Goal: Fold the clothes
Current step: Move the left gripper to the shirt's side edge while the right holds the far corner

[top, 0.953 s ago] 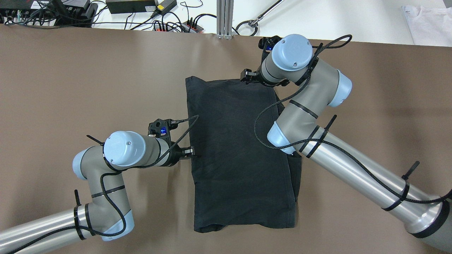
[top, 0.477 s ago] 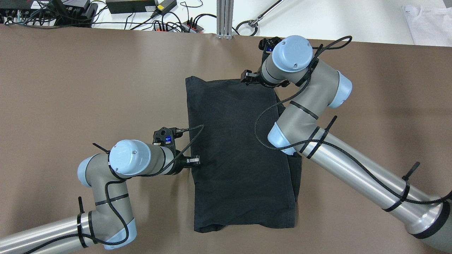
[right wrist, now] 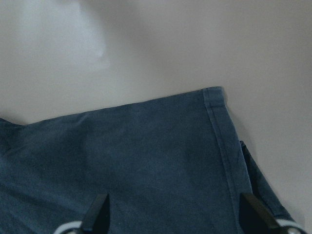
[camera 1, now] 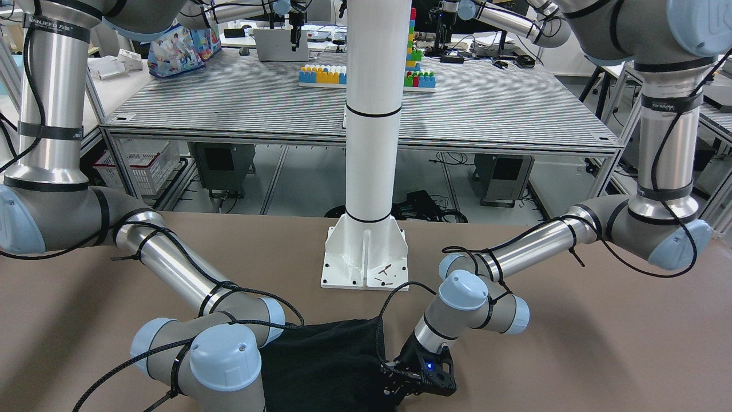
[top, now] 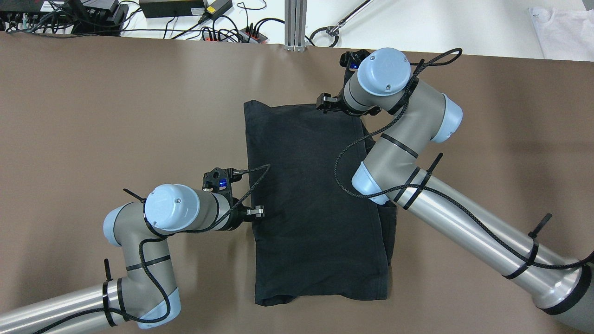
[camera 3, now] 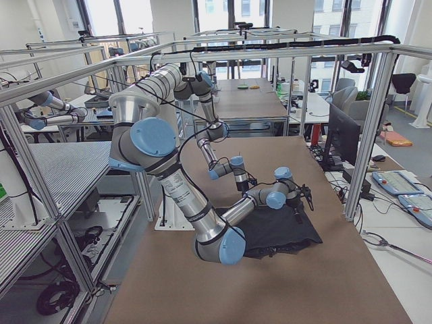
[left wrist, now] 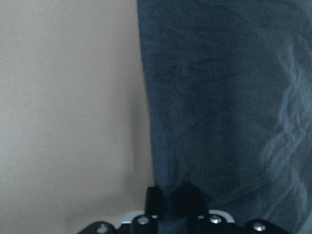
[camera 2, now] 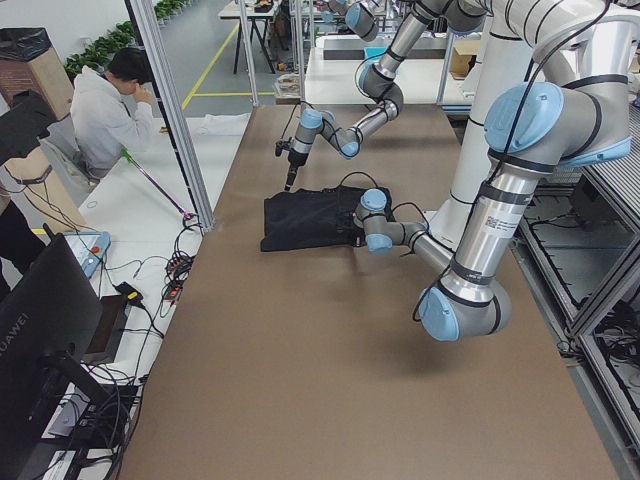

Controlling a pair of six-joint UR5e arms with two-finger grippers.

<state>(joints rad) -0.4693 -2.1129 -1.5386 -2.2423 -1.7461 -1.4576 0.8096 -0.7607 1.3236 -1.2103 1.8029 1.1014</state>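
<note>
Just beyond the right gripper (top: 323, 103), past the brown table's (top: 116, 102) far edge, cables (top: 183, 31) and power bricks (top: 171, 7) lie on a pale desk (top: 441, 23). Well behind it, a white pole (camera 1: 373, 68) rises before a striped workbench (camera 1: 229, 97); windows (camera 3: 229, 13) give daylight.

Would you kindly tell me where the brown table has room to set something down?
The brown table is bare at its far left, bordered by the black fabric cloth and the left arm, and at its far right, beyond the right arm. Crowded: the cloth's edges, where the left gripper and right gripper sit.
</note>
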